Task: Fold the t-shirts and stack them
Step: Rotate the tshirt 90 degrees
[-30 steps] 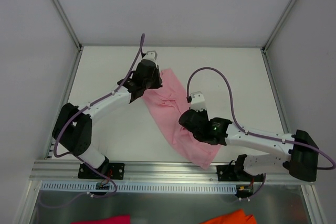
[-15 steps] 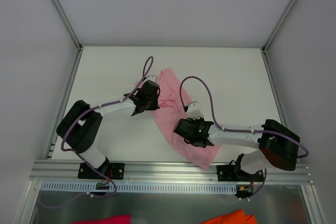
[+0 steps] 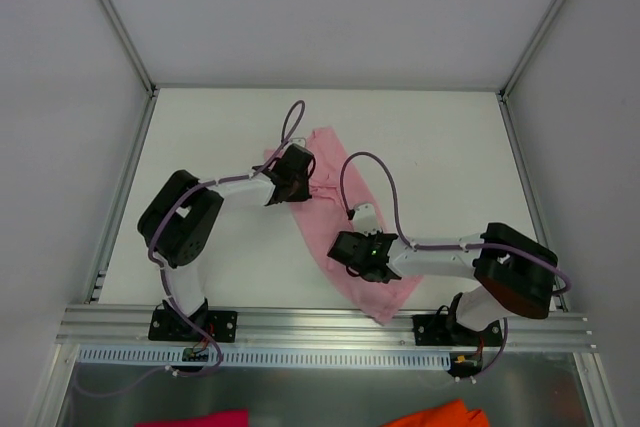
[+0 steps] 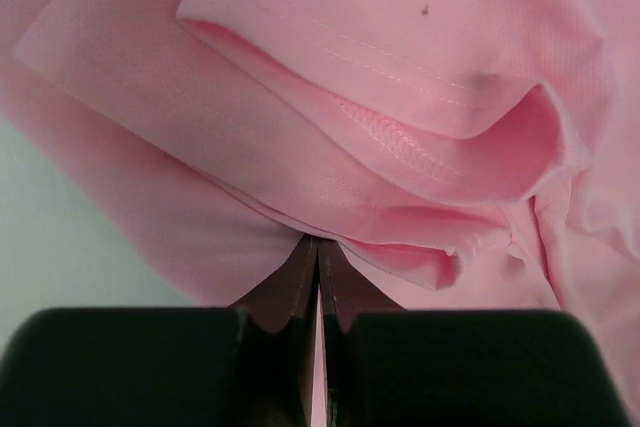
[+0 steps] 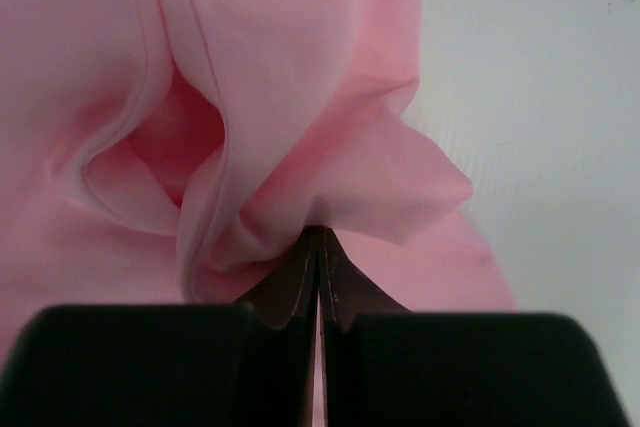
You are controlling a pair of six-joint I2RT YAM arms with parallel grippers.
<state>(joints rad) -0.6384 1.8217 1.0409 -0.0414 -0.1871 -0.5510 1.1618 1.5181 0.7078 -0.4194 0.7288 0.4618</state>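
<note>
The light pink t-shirt (image 3: 330, 207) lies bunched in a long diagonal strip across the middle of the table. My left gripper (image 3: 292, 179) is shut on a fold at its upper left edge; in the left wrist view the jaws (image 4: 318, 243) pinch the pink cloth (image 4: 400, 87), which shows a stitched hem. My right gripper (image 3: 352, 252) is shut on a fold in the shirt's lower part; in the right wrist view the jaws (image 5: 319, 232) pinch a gathered point of cloth (image 5: 300, 107). The neck label is not visible.
The white table (image 3: 450, 147) is walled at the back and both sides. A metal rail (image 3: 320, 322) runs along the near edge. A magenta cloth scrap (image 3: 200, 418) and an orange cloth scrap (image 3: 440, 414) lie below the rail.
Both arms have folded inward and lowered. Both grippers moved down, and the shirt is more bunched and narrower between them.
</note>
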